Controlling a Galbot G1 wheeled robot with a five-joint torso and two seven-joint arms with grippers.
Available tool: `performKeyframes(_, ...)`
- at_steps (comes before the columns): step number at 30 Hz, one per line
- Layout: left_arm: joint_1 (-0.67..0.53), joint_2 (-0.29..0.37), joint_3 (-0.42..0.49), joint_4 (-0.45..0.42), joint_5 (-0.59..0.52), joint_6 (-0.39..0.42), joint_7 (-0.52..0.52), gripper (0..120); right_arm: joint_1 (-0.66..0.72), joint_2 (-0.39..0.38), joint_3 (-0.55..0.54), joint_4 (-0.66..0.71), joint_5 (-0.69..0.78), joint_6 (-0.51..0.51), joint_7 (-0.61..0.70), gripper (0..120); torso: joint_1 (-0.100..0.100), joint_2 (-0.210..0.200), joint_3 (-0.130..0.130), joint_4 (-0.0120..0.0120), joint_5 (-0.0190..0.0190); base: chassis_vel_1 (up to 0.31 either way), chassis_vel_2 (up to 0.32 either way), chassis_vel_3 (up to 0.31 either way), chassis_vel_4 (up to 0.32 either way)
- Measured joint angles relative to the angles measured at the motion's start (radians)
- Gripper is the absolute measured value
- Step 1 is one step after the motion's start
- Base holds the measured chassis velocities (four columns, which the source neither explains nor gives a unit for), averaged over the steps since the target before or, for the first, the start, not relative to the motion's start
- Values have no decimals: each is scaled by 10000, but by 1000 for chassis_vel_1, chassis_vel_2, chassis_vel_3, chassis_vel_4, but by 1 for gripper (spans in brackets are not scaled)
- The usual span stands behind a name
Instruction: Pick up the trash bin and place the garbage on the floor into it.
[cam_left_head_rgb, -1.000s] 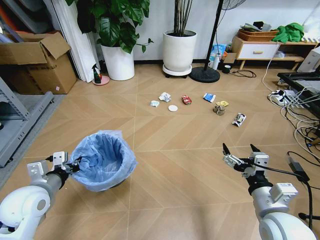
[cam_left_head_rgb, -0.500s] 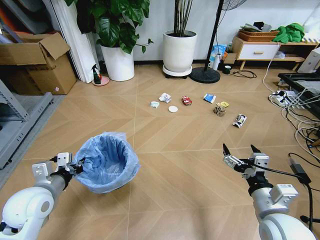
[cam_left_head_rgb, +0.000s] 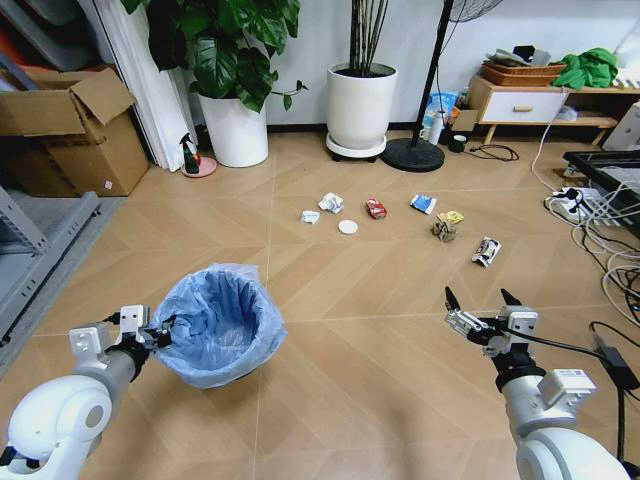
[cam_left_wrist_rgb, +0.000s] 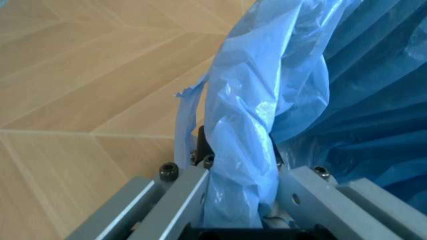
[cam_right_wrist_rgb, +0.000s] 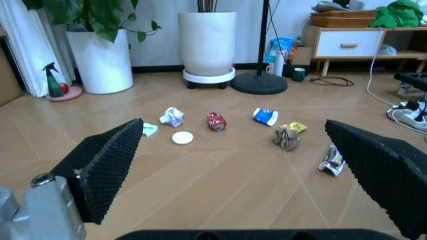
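The trash bin (cam_left_head_rgb: 218, 322), black with a crinkly blue bag, is at my lower left. My left gripper (cam_left_head_rgb: 150, 330) is shut on its rim; in the left wrist view the fingers (cam_left_wrist_rgb: 180, 195) clamp the bunched bag (cam_left_wrist_rgb: 240, 150). My right gripper (cam_left_head_rgb: 480, 300) is open and holds nothing, its pads (cam_right_wrist_rgb: 110, 165) spread wide. The garbage lies ahead on the floor (cam_left_head_rgb: 360, 380): crumpled paper (cam_left_head_rgb: 331, 203), white disc (cam_left_head_rgb: 347, 227), red can (cam_left_head_rgb: 375, 208), blue-white packet (cam_left_head_rgb: 423, 204), yellow wrapper (cam_left_head_rgb: 452, 216), brown wad (cam_left_head_rgb: 443, 231) and carton (cam_left_head_rgb: 485, 251).
Two white plant pots (cam_left_head_rgb: 361, 105) and a fan base (cam_left_head_rgb: 411, 152) stand by the far wall. A cardboard box (cam_left_head_rgb: 70, 130) and metal shelf (cam_left_head_rgb: 20, 250) line the left. Cables and a power strip (cam_left_head_rgb: 570, 205) run along the right, in front of a low cabinet (cam_left_head_rgb: 525, 100).
The whole view has shifted slightly, and the litter now sits a little nearer. The bin stays in my left gripper and has edged rightward in the picture. The right gripper is unchanged.
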Motion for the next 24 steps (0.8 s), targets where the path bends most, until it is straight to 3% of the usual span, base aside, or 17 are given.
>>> performKeyframes(24, 92, -174, 78, -403, 334, -80, -20, 0, 49, 28, 5, -92, -27, 28, -28, 100, 0, 0, 0, 0, 0, -152, 153, 148, -147)
